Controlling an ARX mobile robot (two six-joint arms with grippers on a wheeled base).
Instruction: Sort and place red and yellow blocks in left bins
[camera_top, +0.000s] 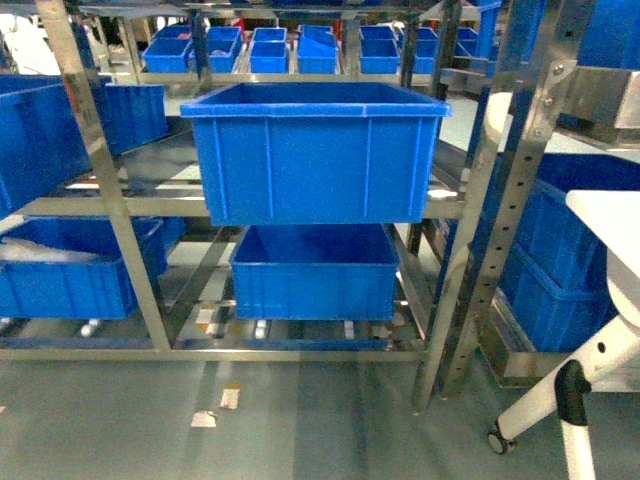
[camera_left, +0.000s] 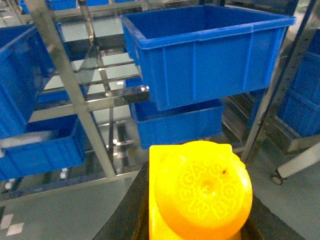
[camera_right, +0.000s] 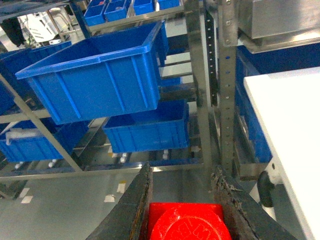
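The yellow block (camera_left: 200, 192) sits clamped in the left gripper (camera_left: 197, 220), and the red block (camera_right: 186, 222) is pinched in the right gripper (camera_right: 182, 215). Neither has reached a bin: the large blue crate (camera_top: 315, 150) on the steel rack (camera_top: 110, 200) stands ahead, well apart. By my judgement, both placements remain.

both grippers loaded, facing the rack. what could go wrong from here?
1. The top crate juts past the shelf edge; a hard bump while dropping could shift it.
2. The yellow block and red block each sit low in their wrist view, with the jaws in sight.
3. The rack post stands close on the right arm's side: snag risk.
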